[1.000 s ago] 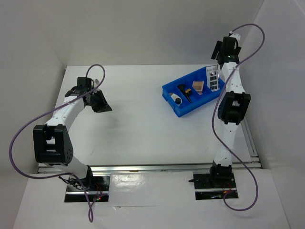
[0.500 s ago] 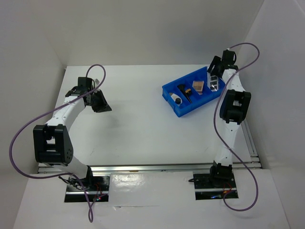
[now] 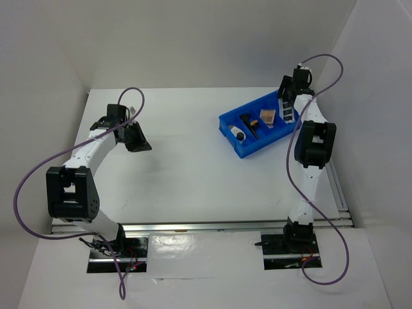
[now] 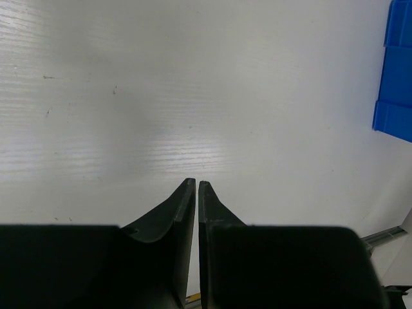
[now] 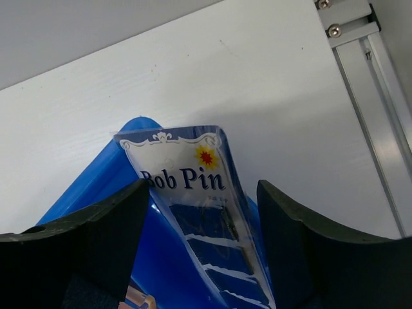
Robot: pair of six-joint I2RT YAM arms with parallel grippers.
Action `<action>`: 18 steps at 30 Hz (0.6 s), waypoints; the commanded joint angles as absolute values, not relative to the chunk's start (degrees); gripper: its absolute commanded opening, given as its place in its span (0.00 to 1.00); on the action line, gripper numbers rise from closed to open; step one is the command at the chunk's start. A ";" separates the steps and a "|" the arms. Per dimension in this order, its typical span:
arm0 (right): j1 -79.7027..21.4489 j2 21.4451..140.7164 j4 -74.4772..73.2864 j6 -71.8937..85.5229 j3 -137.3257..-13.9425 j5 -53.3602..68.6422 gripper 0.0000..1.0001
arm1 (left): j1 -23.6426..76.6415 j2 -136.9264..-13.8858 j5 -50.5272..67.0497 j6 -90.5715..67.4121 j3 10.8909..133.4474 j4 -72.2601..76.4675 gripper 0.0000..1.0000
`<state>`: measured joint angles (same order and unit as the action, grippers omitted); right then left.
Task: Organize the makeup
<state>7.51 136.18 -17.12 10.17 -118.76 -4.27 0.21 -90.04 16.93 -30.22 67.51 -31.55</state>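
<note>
White counter [image 3: 187,161] fills the cell, and all the makeup we can find sits in the bin [image 3: 264,147] at its far right. A card [image 5: 193,219] printed "Bob Pin" leans in the bin's rightmost compartment, its top poking above the rim. Further left we make out a tan compact [image 3: 268,116], a black brush [image 3: 251,124] and a small white tube [image 3: 239,134], each apparently in its own compartment.

The right gripper [image 5: 203,187] hangs over the card with its fingers spread wide on either side, so we judge it to be clamping nothing (whether one finger brushes the card's edge is unclear). The left gripper [image 4: 196,185] is pressed closed with nothing between its fingers, above bare counter well apart from the bin.

We spot no makeup loose on the counter, so we judge the sorting all but done. What seems left is to grip the card and settle it in its compartment, then draw the right arm clear.

The card's lower end is cut off in the wrist view, and from above the arm covers part of that compartment. The other pieces are too small to name with confidence.
</note>
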 commanded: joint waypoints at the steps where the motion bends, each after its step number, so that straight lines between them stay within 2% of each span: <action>1: 5.28 131.04 -14.24 6.86 -118.74 -8.52 0.74 | 0.44 -90.35 16.96 -30.32 67.68 -30.50 0.21; 5: 3.96 130.52 -13.19 5.01 -118.74 -13.26 0.61 | 0.44 -90.35 16.96 -30.32 67.68 -30.50 0.21; 7: 3.43 130.00 -13.18 4.31 -118.21 -13.88 0.51 | 0.44 -90.35 16.96 -30.32 67.68 -30.50 0.21; 11: 3.43 128.68 -11.52 4.31 -116.29 -13.89 0.37 | 0.44 -90.35 16.96 -30.32 67.68 -30.50 0.21; 12: 3.43 128.15 -11.51 4.31 -116.28 -13.89 0.24 | 0.44 -90.35 16.96 -30.32 67.68 -30.50 0.21; 15: 2.90 128.14 -12.04 2.73 -116.98 -13.19 0.06 | 0.44 -90.35 16.96 -29.79 67.68 -30.50 0.21; 18: 2.90 128.14 -13.97 -0.17 -119.09 -12.39 0.00 | 0.44 -90.35 16.96 -29.79 67.68 -30.50 0.21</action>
